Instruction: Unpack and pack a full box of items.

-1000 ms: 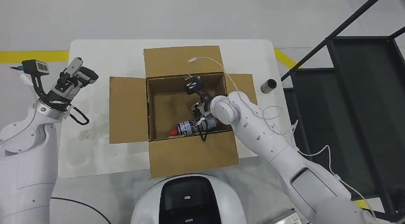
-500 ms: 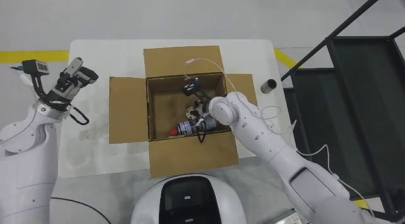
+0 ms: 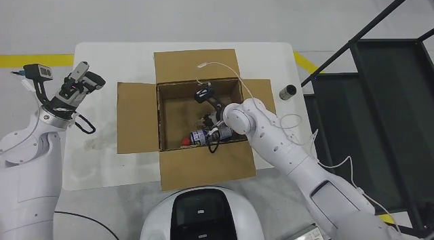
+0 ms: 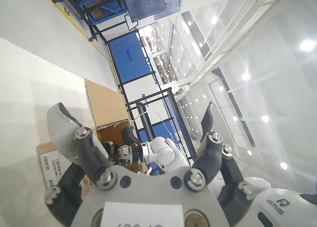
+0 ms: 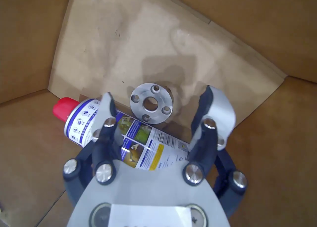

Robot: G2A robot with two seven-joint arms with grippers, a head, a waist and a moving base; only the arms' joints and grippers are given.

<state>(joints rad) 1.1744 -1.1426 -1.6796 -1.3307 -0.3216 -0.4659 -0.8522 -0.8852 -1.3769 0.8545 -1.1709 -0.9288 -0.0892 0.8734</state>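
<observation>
Right end effector (image 5: 158, 92) spread above spray can (image 5: 146, 144), flange (image 5: 159, 111) beside.

a spray can (image 5: 80, 119) lies beside a metal flange (image 5: 140, 108) inside the box (image 3: 135, 128) on the table (image 3: 102, 165).

White counter (image 3: 129, 60) is sitting on a pale grey floor (image 3: 203, 3) with a yellow line (image 3: 34, 60) running across it. Dark metal platform (image 3: 380, 125) is standing just beside it, and round ceiling lights (image 4: 307, 45) are glowing overhead.

A spray can (image 5: 81, 119) and metal flange (image 5: 151, 106) lie along the cardboard box's (image 3: 139, 118) near wall; open room stretches beyond them.
</observation>
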